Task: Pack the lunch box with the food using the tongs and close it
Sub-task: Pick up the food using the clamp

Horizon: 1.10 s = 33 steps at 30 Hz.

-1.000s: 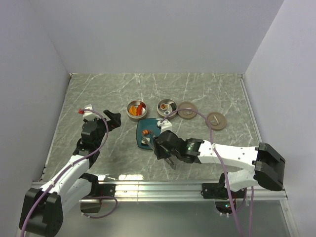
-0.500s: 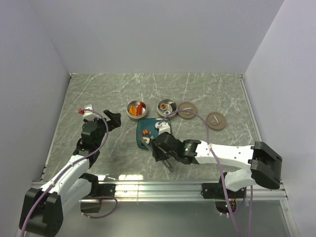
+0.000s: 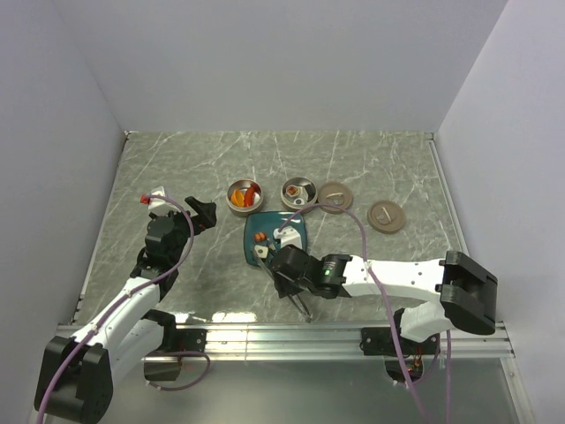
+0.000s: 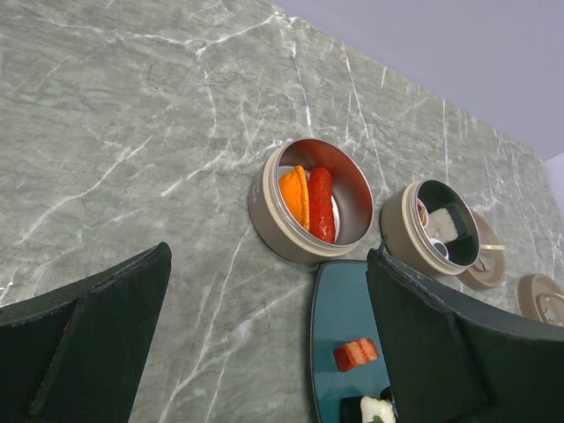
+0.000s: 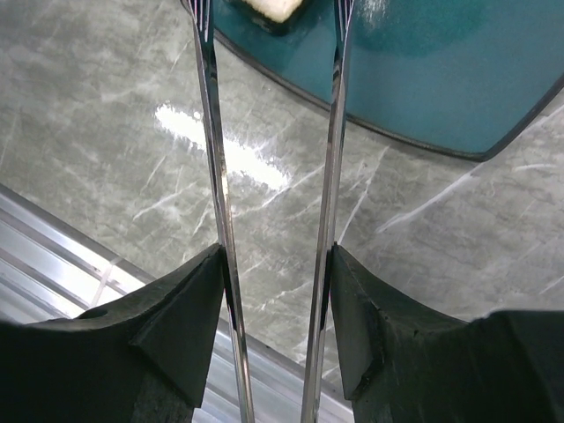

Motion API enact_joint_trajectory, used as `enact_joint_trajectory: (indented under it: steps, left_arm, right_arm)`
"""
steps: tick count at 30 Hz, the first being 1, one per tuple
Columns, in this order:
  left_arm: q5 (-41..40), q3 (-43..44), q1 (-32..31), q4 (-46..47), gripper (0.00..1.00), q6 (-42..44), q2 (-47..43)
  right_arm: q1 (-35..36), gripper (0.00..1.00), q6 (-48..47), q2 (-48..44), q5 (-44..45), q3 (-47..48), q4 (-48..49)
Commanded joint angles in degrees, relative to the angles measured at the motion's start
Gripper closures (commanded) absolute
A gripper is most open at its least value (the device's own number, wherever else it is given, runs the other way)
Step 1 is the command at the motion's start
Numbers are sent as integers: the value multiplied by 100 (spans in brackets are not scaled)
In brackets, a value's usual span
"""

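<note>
My right gripper (image 5: 275, 264) holds the tongs (image 5: 333, 132), one finger pressing each silvery arm. The arms stay apart and reach up to the teal plate's (image 5: 441, 79) near edge, either side of a white food block (image 5: 273, 7). From above, this gripper (image 3: 287, 269) hangs over the plate's (image 3: 281, 221) near side, and the tongs' joined end (image 3: 303, 306) points at the near rail. The lunch box is two open round tins. One (image 4: 264, 207) holds an orange piece (image 4: 293, 196) and a red one (image 4: 321, 203); the other (image 4: 398, 216) holds white blocks. A reddish piece (image 4: 356, 353) lies on the plate. My left gripper (image 4: 269, 254) is open and holds nothing.
Two round tan lids (image 3: 335, 195) (image 3: 386, 216) lie flat to the right of the tins. The aluminium rail (image 3: 265, 334) runs along the near edge. White walls close in the left, back and right sides of the marble table (image 3: 371, 163).
My right arm has moved slightly nearer and lower, holding the tongs at the plate's near side. The left arm has not moved.
</note>
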Motion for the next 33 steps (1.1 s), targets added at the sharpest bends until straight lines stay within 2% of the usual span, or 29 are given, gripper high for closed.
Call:
enact_joint_trajectory:
  steps: [1, 9, 11, 13, 14, 16, 19, 27, 33]
  left_arm:
    - [96, 59, 22, 206, 1, -59, -102]
    - [96, 68, 22, 197, 1, -59, -102]
    - [96, 68, 22, 206, 1, -67, -111]
    - [88, 68, 22, 206, 0, -59, -111]
    - [87, 68, 22, 206, 0, -59, -111]
    - [96, 77, 22, 206, 1, -59, -93]
    - [105, 77, 22, 206, 1, -59, -84]
    - [114, 85, 22, 224, 1, -50, -67]
    - [123, 94, 22, 241, 0, -50, -32]
  right_arm:
    - [103, 43, 89, -86, 156, 259, -108]
    - [156, 43, 80, 134, 234, 382, -222]
    - [165, 46, 80, 169, 305, 417, -249]
    - [156, 52, 71, 169, 375, 444, -275]
    - [156, 60, 80, 178, 411, 479, -301]
    - [156, 68, 80, 160, 516, 514, -389]
    - [156, 74, 63, 73, 604, 584, -495]
    - [165, 76, -157, -340, 1078, 1032, -943]
    - [-19, 75, -675, -385, 1264, 1559, -873]
